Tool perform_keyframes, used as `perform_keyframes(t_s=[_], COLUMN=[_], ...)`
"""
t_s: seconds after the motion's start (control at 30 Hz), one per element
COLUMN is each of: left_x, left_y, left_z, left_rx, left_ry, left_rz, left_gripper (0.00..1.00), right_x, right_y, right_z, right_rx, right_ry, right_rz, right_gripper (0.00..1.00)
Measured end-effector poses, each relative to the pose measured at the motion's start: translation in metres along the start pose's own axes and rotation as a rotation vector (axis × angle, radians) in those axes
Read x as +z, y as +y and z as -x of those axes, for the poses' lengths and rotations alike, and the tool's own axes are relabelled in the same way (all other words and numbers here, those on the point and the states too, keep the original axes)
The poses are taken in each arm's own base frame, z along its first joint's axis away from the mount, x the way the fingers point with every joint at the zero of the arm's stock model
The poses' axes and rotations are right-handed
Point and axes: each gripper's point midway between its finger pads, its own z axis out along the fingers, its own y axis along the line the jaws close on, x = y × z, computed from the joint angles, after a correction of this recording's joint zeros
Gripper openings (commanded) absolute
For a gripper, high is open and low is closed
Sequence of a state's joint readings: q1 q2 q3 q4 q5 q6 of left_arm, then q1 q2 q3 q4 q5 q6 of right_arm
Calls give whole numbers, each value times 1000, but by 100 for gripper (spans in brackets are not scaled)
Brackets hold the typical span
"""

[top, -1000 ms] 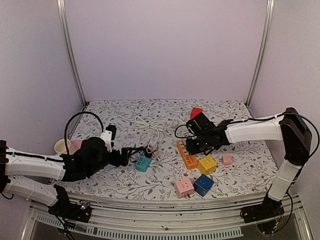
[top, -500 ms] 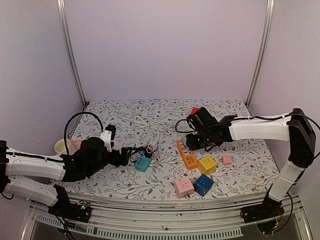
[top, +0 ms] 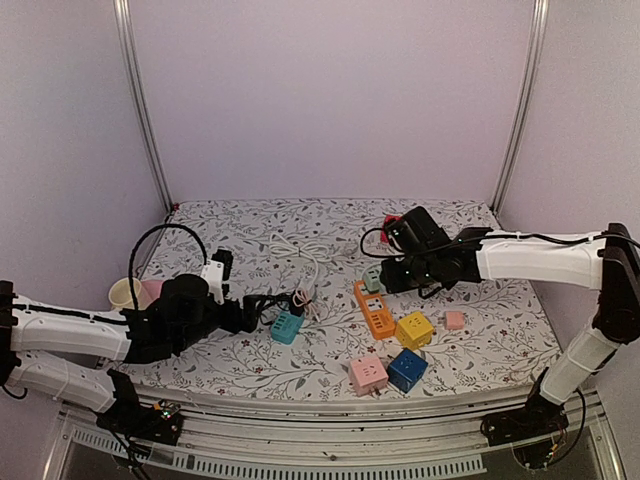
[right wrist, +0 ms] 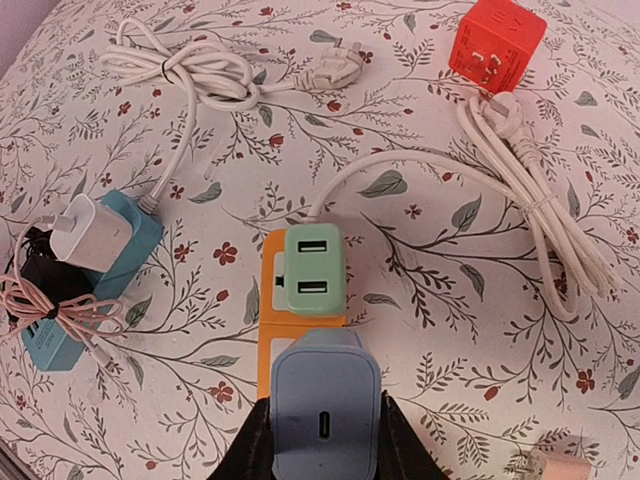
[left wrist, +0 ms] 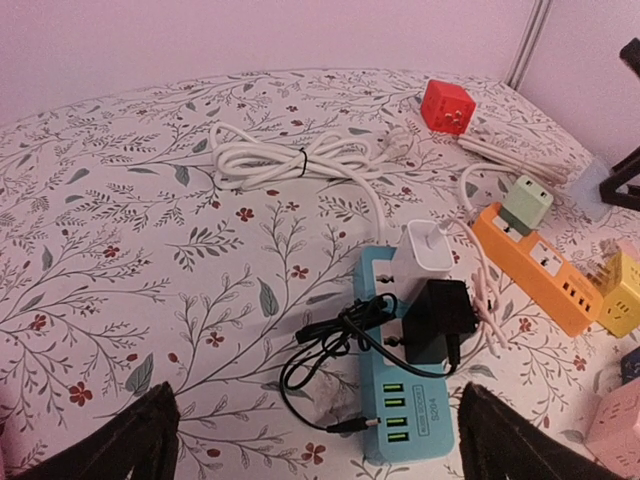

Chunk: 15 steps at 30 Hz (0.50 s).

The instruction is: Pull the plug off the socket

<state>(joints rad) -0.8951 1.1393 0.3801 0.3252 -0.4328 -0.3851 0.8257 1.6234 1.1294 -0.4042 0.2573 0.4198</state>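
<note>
My right gripper [right wrist: 325, 445] is shut on a blue-grey charger plug [right wrist: 325, 405] and holds it above the orange power strip [right wrist: 268, 300], just near of the green USB adapter [right wrist: 314, 272] plugged into that strip. In the top view the right gripper [top: 395, 280] hangs over the strip's far end [top: 377, 312]. My left gripper [left wrist: 320, 450] is open and empty, just short of the teal power strip [left wrist: 405, 400], which carries a white charger [left wrist: 428, 248] and a black adapter [left wrist: 436, 318].
A red cube socket [top: 392, 221] and white cable coils [top: 305, 262] lie at the back. Yellow [top: 413, 329], pink [top: 368, 374] and blue [top: 407, 369] cube sockets sit near the front. Cups [top: 128, 292] stand at the left.
My right gripper has risen with the blue-grey plug, still above the orange strip. The left arm has not moved.
</note>
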Motion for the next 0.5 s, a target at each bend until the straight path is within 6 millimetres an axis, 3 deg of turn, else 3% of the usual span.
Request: perform_keyframes(t_s=[0.1,0.2,0.37,0.5], left_x=[0,0,0,0], left_y=[0,-1,-1,-1], left_z=[0,0,0,0], left_rx=[0,0,0,0], left_ry=[1,1,2,3], left_rz=[-3,-4,-6,-8], left_gripper=[97,97,97,97], right_x=[-9,-9,3,13], right_y=[-13,-38,-86,-104], right_z=[1,-5,-31,-52], right_rx=[27,69,138,181], right_ry=[-16,-10,45,89], right_rz=[-10,-42,-108,-108], right_gripper=[10,10,12,17])
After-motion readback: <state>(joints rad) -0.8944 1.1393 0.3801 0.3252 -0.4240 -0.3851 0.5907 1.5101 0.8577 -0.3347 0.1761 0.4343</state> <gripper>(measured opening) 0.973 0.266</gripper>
